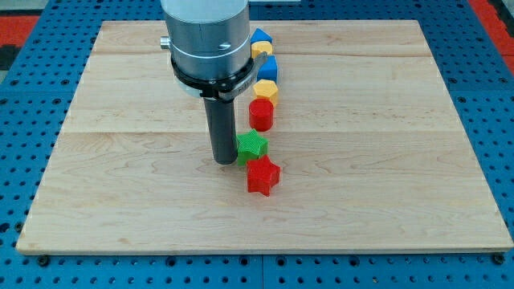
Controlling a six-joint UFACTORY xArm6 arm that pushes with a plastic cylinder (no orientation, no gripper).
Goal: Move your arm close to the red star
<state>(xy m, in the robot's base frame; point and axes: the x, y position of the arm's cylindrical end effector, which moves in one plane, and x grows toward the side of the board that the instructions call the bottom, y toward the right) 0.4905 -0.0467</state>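
Note:
The red star (263, 175) lies on the wooden board (120, 177) a little below the view's middle. My tip (224, 160) rests on the board just to the view's left of the star and slightly above it, a short gap apart. A green star (251, 146) sits right next to my tip on its right, touching or nearly touching the rod, and just above the red star.
A column of blocks runs up from the green star: a red cylinder (261, 115), a yellow hexagon (266, 90), a blue block (267, 68), a yellow block (262, 50) and a blue block (260, 36). The arm's grey body (205, 36) hides the board's top middle.

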